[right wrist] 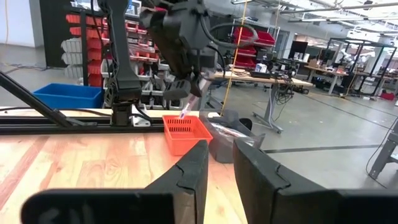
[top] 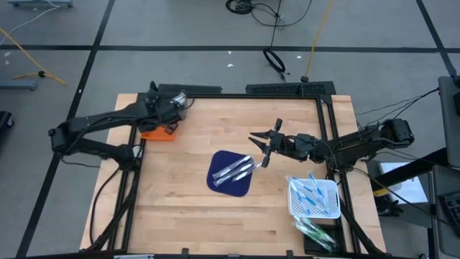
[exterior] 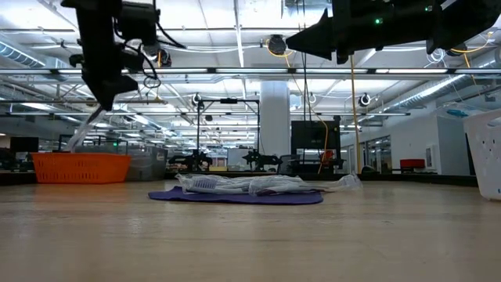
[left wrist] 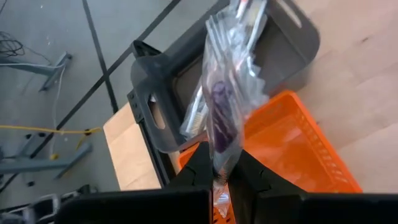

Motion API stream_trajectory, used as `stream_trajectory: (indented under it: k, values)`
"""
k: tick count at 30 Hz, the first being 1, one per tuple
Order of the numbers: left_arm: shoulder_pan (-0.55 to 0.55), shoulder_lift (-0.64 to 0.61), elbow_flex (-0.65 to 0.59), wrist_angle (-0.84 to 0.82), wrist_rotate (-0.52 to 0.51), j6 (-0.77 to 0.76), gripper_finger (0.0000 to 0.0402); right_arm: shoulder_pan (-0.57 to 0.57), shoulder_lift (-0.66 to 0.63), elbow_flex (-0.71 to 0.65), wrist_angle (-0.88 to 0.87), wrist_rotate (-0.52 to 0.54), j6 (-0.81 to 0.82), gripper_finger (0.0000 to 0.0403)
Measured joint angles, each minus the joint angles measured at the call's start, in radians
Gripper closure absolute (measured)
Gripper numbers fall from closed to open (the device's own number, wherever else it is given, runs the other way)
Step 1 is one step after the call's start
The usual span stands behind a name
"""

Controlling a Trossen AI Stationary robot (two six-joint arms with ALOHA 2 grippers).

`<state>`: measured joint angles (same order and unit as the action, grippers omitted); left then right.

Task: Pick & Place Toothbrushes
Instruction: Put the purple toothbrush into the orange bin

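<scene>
My left tool (left wrist: 217,171) is clamped tight on a wrapped toothbrush (left wrist: 222,99), which hangs above the orange basket (left wrist: 292,149) at the tabletop's (top: 180,201) far left corner. My right tool (top: 260,150) hovers just beside the dark blue mat (top: 231,174), fingers a little apart with nothing between them. More wrapped toothbrushes (top: 237,170) lie on that mat. Others sit in the white basket (top: 314,198) near the right edge.
</scene>
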<state>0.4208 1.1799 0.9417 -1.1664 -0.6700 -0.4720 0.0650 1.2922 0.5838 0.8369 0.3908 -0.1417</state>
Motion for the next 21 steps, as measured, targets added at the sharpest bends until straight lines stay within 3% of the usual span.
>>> stream_trajectory:
  k: [13, 21]
  values:
    - [0.059, 0.159, 0.0, -0.011, 0.026, 0.005, 0.0383, 0.0, 0.0, 0.0, -0.004, 0.0, 0.0, 0.0332]
    - [0.076, 0.195, 0.0, -0.012, 0.124, 0.04, 0.0368, 0.0, 0.0, 0.0, -0.004, 0.0, 0.0, 0.0332]
